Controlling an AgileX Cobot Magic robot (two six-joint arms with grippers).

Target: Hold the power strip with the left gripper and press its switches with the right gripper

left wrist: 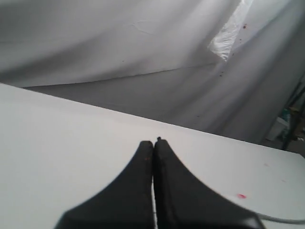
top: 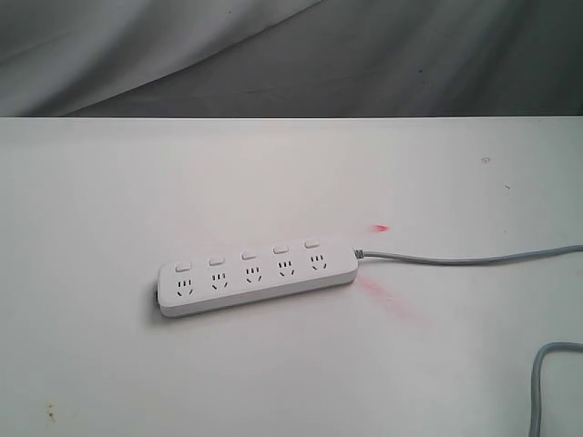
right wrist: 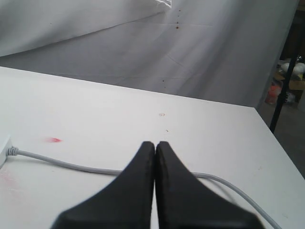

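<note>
The power strip (top: 257, 276) lies mid-desk (top: 109, 200), its cord (top: 455, 259) reaching the right edge. The left gripper (left wrist: 153, 143) and the right gripper (right wrist: 155, 144) are both pressed together.

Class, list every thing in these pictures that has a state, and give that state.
power strip: flat on table, sockets empty, unheld.
switches: untouched; on or off unclear.
cord: attached to strip, slack on table.
left gripper: shut, empty.
right gripper: shut, empty.

No readable lettering shows on the power strip (top: 258, 276).
</note>
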